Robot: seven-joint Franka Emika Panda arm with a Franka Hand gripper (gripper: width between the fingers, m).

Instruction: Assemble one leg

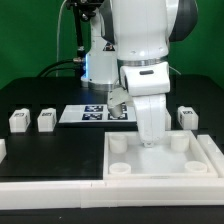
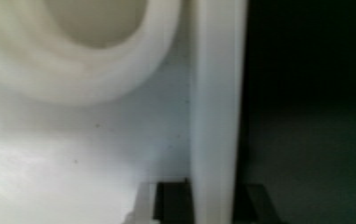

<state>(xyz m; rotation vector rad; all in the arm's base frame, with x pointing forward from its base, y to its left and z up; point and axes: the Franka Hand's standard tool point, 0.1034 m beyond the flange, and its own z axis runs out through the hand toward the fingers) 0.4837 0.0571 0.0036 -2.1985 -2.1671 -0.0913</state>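
Pointing down over white socketed panel (image 1: 160, 164): gripper (image 1: 150, 142), nearly closed. Tagged leg (image 1: 186, 117) sits apart.

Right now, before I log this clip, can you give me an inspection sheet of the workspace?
Surface: black table, parts spread out on it.
Job's things: four legs lie loose, two at the exterior view's left and two at its right. The white panel is at the front.
Clutter: nothing seen. The marker board is partly hidden by the arm.
Grippers: gripper is low over the panel, close to one of its round sockets. The jaws are nearly shut.
Cables: dark cables behind the arm's base.
Surroundings: green backdrop.
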